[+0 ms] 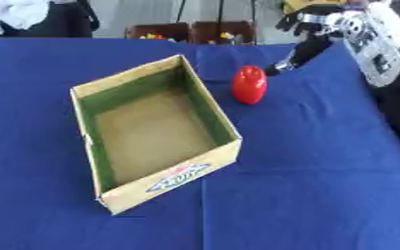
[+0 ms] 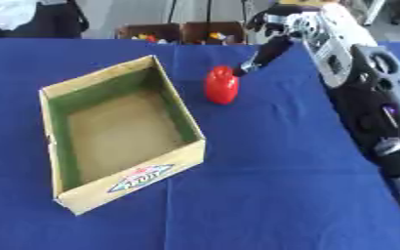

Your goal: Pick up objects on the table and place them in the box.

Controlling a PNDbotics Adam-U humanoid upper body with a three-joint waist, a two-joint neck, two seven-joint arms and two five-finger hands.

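A red rounded object, shaped like a pepper or apple, stands upright on the blue table, just right of the box's far right corner. The open cardboard box lies at centre left, green inside, with nothing in it and a printed label on its near wall. My right hand comes in from the upper right with its fingers straight. One dark fingertip ends just right of the red object's top; whether it touches is unclear. The left hand shows in neither view.
My right forearm runs along the table's right side, over its edge. Brown crates holding small coloured things stand beyond the table's far edge. A white cloth lies at the top left.
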